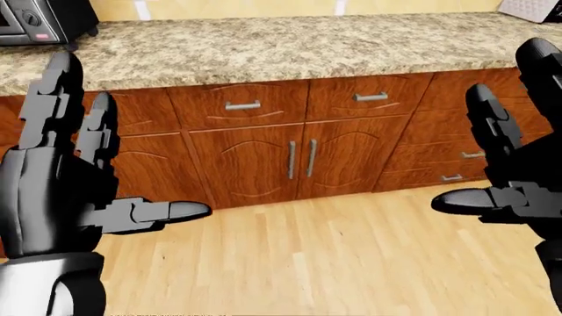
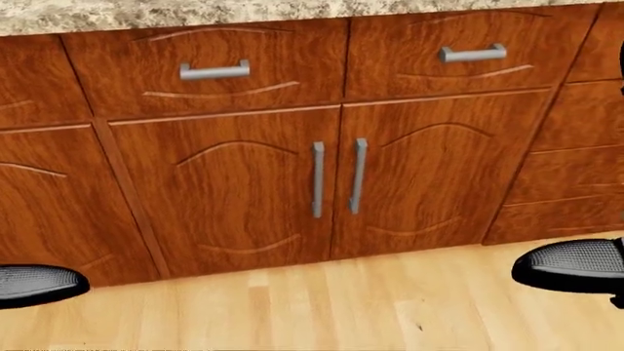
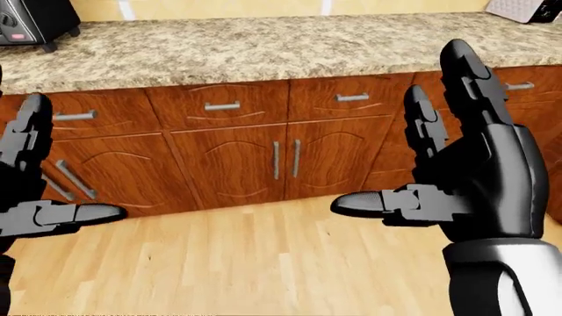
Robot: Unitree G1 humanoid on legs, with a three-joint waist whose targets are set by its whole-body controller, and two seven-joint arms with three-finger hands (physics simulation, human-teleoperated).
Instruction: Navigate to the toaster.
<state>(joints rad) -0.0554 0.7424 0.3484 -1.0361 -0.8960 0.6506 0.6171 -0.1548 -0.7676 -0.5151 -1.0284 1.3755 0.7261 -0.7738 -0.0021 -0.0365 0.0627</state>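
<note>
No toaster shows clearly. A pale grey, speckled object, cut off by the top right corner of the right-eye view, stands on the granite counter; I cannot tell what it is. A black appliance with a knob sits on the counter at the top left. My left hand is raised on the left, open, fingers up and thumb pointing right. Open in the same way on the right, my right hand points its thumb left. Neither holds anything.
Brown wooden base cabinets with grey bar handles and a row of drawers run under the counter. A drawer stack stands at the right. Light wood floor lies between me and the cabinets.
</note>
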